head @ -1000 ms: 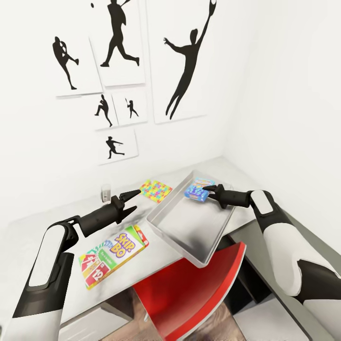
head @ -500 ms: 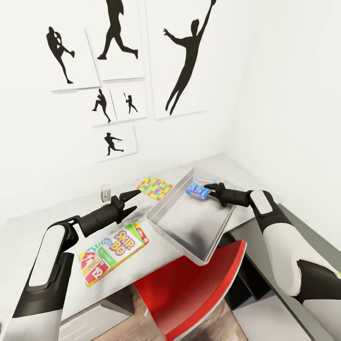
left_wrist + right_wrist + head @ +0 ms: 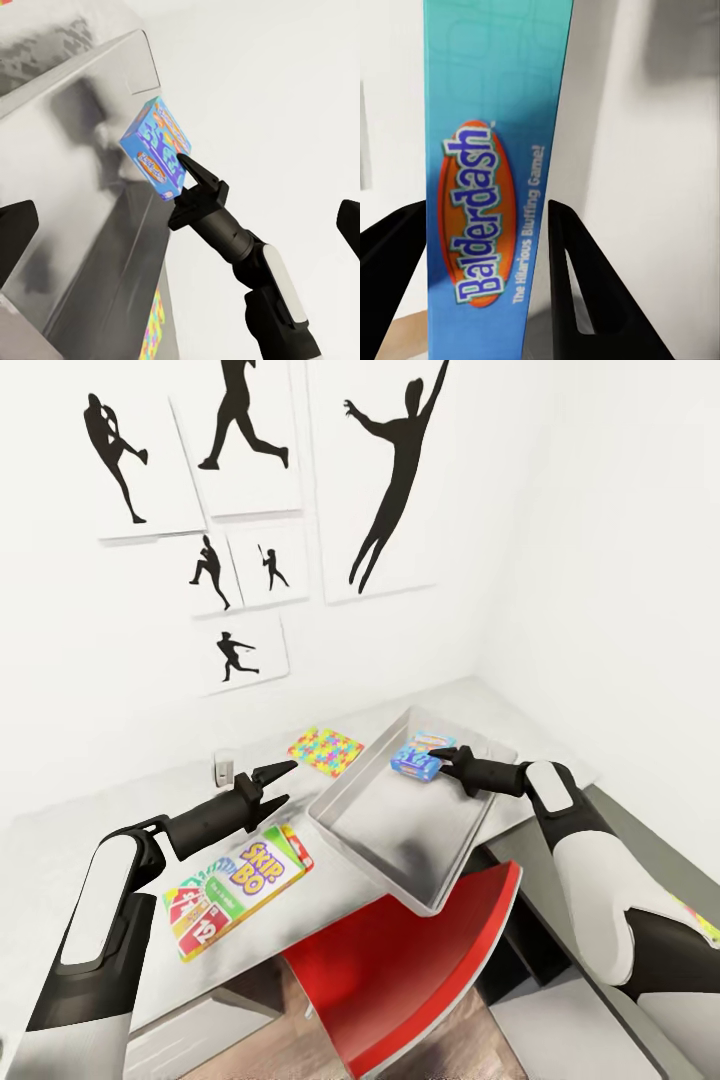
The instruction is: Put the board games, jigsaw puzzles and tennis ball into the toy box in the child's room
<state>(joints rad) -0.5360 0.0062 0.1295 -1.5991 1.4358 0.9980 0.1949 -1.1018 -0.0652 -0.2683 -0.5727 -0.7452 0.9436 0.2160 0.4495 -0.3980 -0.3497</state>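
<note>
My right gripper (image 3: 437, 759) is shut on the small blue board game (image 3: 418, 754), holding it tilted over the far end of the pale grey toy box (image 3: 372, 838). The right wrist view shows the game's Balderdash print (image 3: 487, 187) between the dark fingers (image 3: 577, 277). From the left wrist, the blue game (image 3: 157, 150) sits at the right gripper's tips (image 3: 187, 169) beside the toy box wall (image 3: 97, 82). My left gripper (image 3: 280, 783) hovers open over the table (image 3: 90, 840). The Skip-Bo game (image 3: 235, 885) lies flat below it, and a jigsaw puzzle (image 3: 327, 750) lies to the left of the toy box.
A red-seated chair (image 3: 410, 960) stands under the table's front edge, below the toy box's overhanging near corner. A small white object (image 3: 222, 770) stands near the wall. The wall carries black baseball silhouettes (image 3: 390, 480). The corner wall closes in on the right.
The whole head view has shifted upward a little, so the camera moved. My right gripper keeps the blue game over the toy box, slightly lower against it. The left arm is nearly still.
</note>
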